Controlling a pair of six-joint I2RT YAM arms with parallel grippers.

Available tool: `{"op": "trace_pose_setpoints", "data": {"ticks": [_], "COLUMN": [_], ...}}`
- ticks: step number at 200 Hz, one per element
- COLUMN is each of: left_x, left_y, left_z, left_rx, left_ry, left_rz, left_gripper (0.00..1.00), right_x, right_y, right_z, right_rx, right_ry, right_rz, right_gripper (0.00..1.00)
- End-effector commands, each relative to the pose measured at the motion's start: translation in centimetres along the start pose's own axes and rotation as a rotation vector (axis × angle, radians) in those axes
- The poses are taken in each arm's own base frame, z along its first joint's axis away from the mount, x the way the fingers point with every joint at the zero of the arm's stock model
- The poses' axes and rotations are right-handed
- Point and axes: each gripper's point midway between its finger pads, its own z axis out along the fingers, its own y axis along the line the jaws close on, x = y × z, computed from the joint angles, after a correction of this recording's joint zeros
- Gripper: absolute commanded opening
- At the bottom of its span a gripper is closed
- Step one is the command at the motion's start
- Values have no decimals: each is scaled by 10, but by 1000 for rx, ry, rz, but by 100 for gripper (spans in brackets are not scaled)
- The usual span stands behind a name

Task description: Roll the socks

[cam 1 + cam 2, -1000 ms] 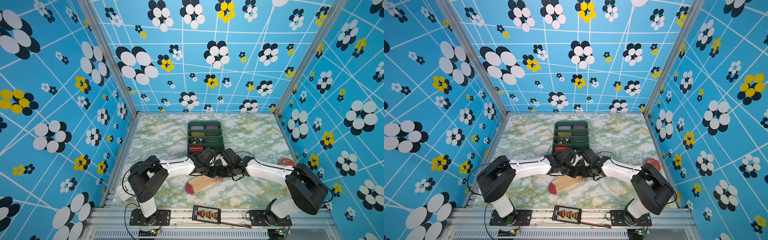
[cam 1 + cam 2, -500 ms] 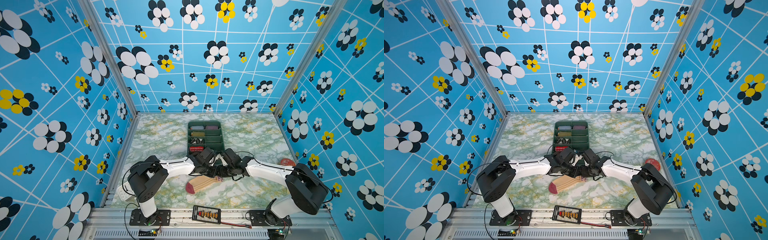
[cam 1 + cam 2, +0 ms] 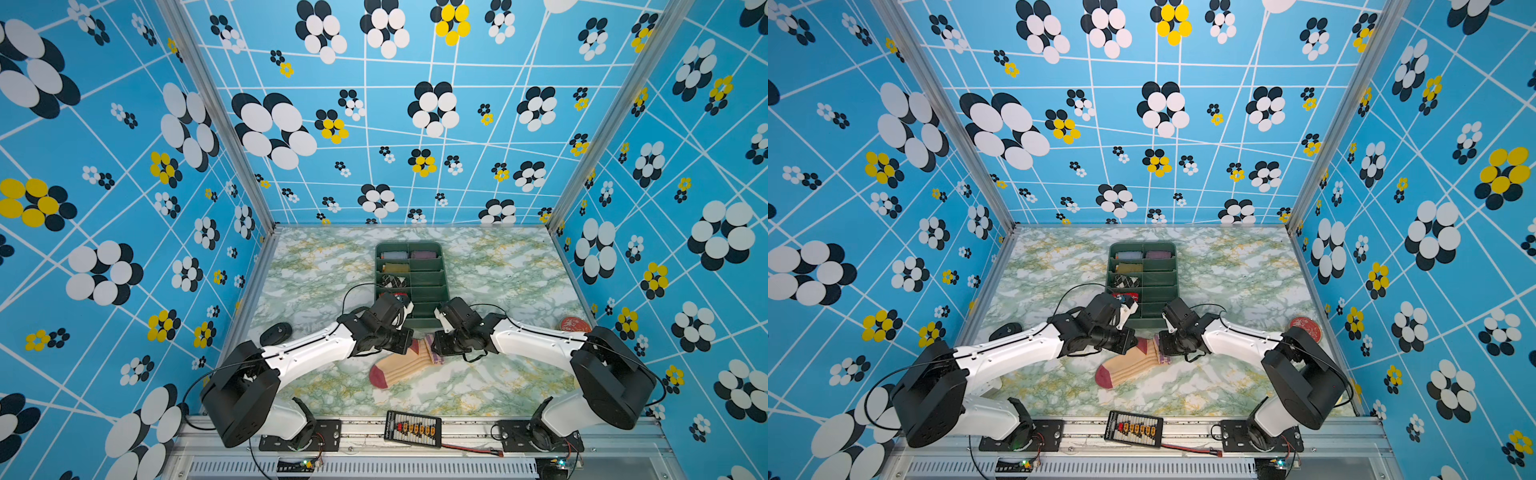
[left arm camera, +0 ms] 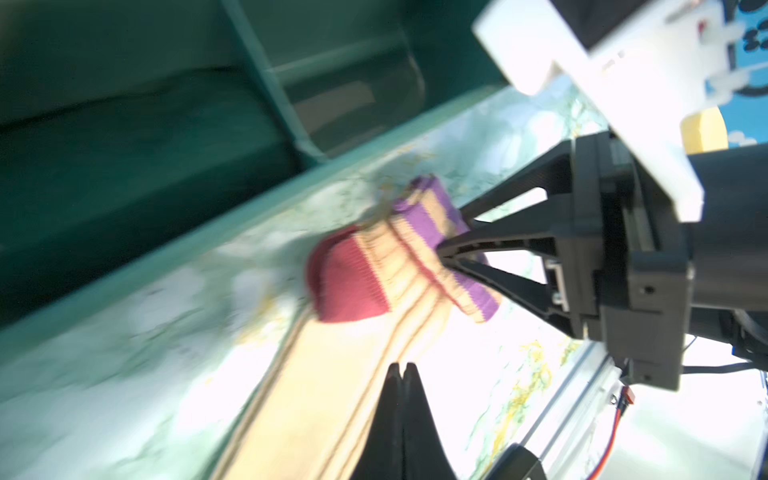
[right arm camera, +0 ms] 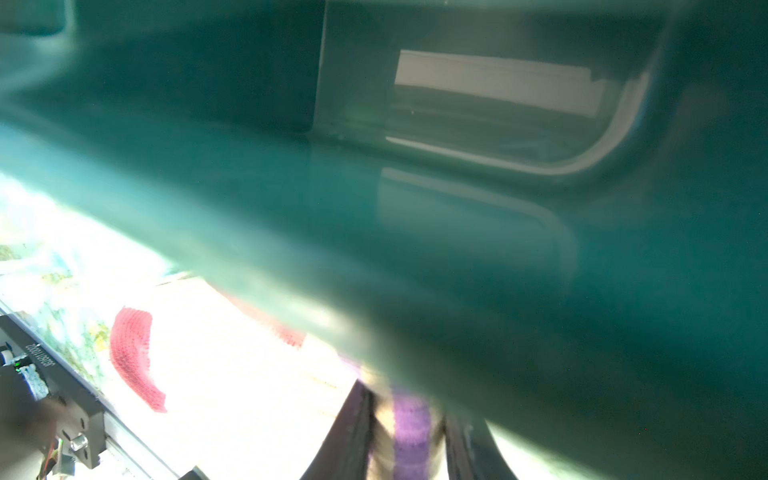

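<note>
Container: tray, dark green plastic, rectangular with rounded corners, thin dividers forming two columns of shallow compartments. It stood on the counter just beyond both claws.
Left column, farthest from the left claw to nearest: pale roll, mustard roll, black-and-white diamond roll, red patterned roll, the last partly hidden by that arm.
Right column, compartment farthest from the right claw: mauve roll. One roll per compartment.

Materials, left to right.
Well out from the left claw's outer side: black disc, matte, flat on the counter.
Counter: glossy, green-and-white marbled, yellow veins.
Left claw: black tapered fingers shut tip to tip, poised over the cream leg of the socks; contact could not be resolved.
Socks: ribbed knit, pale orange-cream, rounded dark red toe pointing away from both claws toward the front rail. They lay flat on the counter between the two claws, in front of the tray and outside it.
Cuff end was folded over into a thick soft wad showing purple stripes and a dark red patch.
Right claw was part open around that wad, its black fingers on either side of the purple band.
Well out from the right claw's outer side, by the wall: red round disc, flat, faintly patterned.
</note>
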Motion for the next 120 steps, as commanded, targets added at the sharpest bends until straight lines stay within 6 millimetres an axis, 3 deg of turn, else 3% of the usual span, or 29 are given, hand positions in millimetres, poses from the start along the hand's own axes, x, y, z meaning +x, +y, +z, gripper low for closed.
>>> {"op": "trace_pose_setpoints", "data": {"ticks": [1, 73, 120], "left_x": [20, 25, 35], "left_y": [29, 34, 35], "left_z": [-1, 20, 35], "left_rx": [-75, -55, -55], "left_ry": [44, 76, 112], "left_rz": [-43, -57, -59], "left_gripper": [0, 0, 0], "right_x": [20, 17, 13], "right_y": [0, 8, 13], "right_z": [4, 1, -3], "right_rx": [11, 15, 10], "right_ry": [86, 86, 77], "right_rz": [7, -11, -23], "right_gripper": [28, 18, 18]}}
